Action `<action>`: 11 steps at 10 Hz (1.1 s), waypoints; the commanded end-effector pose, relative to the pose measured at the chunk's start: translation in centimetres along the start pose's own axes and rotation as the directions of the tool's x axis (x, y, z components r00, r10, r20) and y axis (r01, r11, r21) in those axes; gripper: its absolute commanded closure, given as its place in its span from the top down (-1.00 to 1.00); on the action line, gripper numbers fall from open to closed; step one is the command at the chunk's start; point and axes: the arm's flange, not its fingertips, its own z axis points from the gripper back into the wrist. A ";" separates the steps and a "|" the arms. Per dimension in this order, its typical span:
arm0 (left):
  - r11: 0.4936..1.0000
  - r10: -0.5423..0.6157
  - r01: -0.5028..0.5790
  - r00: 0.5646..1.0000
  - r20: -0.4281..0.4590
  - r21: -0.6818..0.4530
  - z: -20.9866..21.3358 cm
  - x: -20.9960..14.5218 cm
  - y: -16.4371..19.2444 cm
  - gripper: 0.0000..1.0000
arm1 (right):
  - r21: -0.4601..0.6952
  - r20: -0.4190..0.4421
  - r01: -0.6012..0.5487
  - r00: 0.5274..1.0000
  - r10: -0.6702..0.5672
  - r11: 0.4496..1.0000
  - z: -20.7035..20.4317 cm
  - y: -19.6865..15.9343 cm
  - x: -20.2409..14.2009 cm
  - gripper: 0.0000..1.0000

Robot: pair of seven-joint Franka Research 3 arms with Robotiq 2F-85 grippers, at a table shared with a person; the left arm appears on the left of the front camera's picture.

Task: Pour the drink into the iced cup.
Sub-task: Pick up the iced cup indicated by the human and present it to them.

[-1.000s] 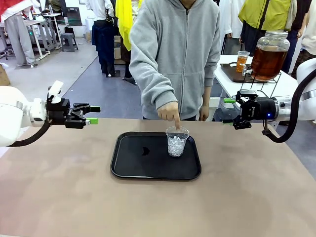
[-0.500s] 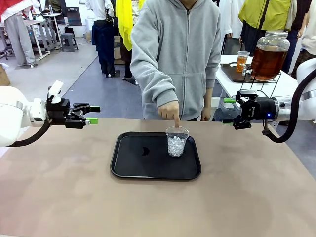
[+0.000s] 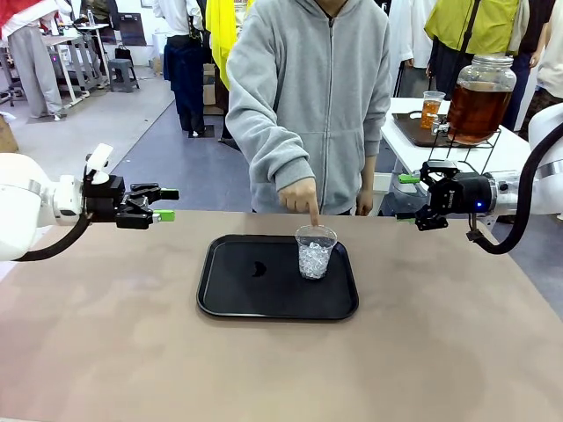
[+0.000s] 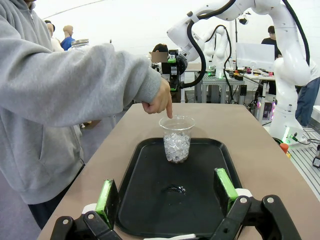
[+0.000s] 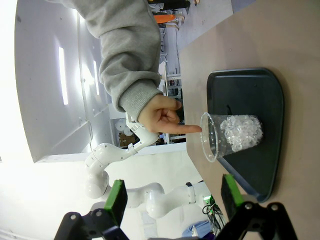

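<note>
The iced cup [image 3: 316, 251], clear plastic with ice in its lower half, stands upright on a black tray [image 3: 237, 290] at mid-table. A person's hand [image 3: 303, 198] points one finger down at its rim. The amber-brown drink fills a small clear cup [image 3: 431, 109] and a large glass jar [image 3: 478, 101] on a side table at the back right. My left gripper [image 3: 167, 204] hovers open, left of the tray. My right gripper [image 3: 405, 198] hovers open to its right. In the left wrist view, the open gripper [image 4: 167, 192] faces the iced cup [image 4: 176, 142]. Sideways in the right wrist view, the open gripper [image 5: 172, 197] faces the iced cup [image 5: 232, 135].
The person in a grey hoodie [image 3: 317, 97] stands at the table's far edge behind the tray. A wire stand [image 3: 479, 149] holds the jar on the white side table beyond my right arm. Brown tabletop [image 3: 281, 369] spreads around the tray.
The person's body has shifted slightly while the finger stays at the cup's rim. Neither arm has moved.
</note>
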 end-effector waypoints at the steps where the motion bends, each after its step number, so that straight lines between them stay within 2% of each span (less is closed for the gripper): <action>1: 1.000 -0.002 0.002 1.000 0.005 0.008 -0.2 0.2 0.1 1.00 | 0.017 -0.017 -0.098 0.995 0.099 0.995 -0.3 0.6 -0.2 1.00; 2: 1.000 -0.002 0.002 1.000 0.005 0.008 -0.2 0.2 0.1 1.00 | 0.034 -0.024 -0.187 0.982 0.188 0.982 -0.5 0.8 -0.5 1.00; 4: 1.000 -0.002 0.002 1.000 0.005 0.008 -0.2 0.2 0.1 1.00 | 0.093 -0.040 -0.373 0.925 0.378 0.923 -1.2 1.6 -1.1 1.00; 6: 1.000 -0.002 0.002 1.000 0.005 0.008 -0.2 0.2 0.1 1.00 | 0.149 -0.067 -0.573 0.808 0.586 0.806 -2.0 2.7 -1.7 1.00; 7: 1.000 -0.002 0.002 1.000 0.005 0.008 -0.2 0.2 0.1 1.00 | 0.152 -0.037 -0.655 0.745 0.666 0.740 -2.3 3.1 -1.9 1.00; 8: 1.000 -0.002 0.002 1.000 0.005 0.008 -0.2 0.2 0.1 1.00 | 0.151 -0.034 -0.721 0.680 0.732 0.677 -2.6 3.2 -2.0 1.00; 9: 1.000 -0.002 0.002 1.000 0.005 0.008 -0.2 0.2 0.1 1.00 | 0.144 -0.042 -0.751 0.646 0.762 0.644 -3.0 3.2 -1.9 1.00; 10: 1.000 -0.002 0.002 1.000 0.005 0.008 -0.2 0.2 0.1 1.00 | 0.113 -0.034 -0.726 0.679 0.733 0.678 -2.9 3.5 -2.0 1.00; 11: 1.000 -0.002 0.002 1.000 0.005 0.008 -0.2 0.2 0.1 1.00 | 0.034 0.032 -0.623 0.782 0.622 0.781 -2.2 4.8 -2.3 1.00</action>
